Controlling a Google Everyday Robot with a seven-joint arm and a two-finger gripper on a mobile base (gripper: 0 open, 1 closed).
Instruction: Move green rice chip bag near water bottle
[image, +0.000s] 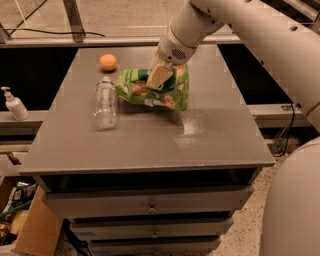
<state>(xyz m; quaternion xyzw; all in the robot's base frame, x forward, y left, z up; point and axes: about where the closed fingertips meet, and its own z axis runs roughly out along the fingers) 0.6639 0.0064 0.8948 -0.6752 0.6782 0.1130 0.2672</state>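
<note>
Plainly, the work surface is a grey table top (150, 142) with three drawer fronts (150, 206) stacked below it. It stands on a pale speckled floor (245, 235), with a dark recess on either side. A brown cardboard box (31, 234) sits off the table's 8 o'clock corner, and a thin black cable (288, 131) hangs at 3 o'clock.

Counted on the top: one green rice chip bag (171, 95), one water bottle (106, 102) and one orange ball or fruit (108, 62) — three things in all. One white pump dispenser (14, 104) stands apart on a ledge off the 9 o'clock edge.

The water bottle lies on its side at about 10 o'clock from the table's centre, cap toward the far edge. The orange thing rests beyond it near the 11 o'clock corner.

The gripper (160, 75) comes down from the white arm (240, 25) at 12 o'clock, its fingers pinched closed on the upper part of the green rice chip bag. The bag is tilted and crinkled, at 3 o'clock of the bottle — near it, with its left end touching the bottle.
</note>
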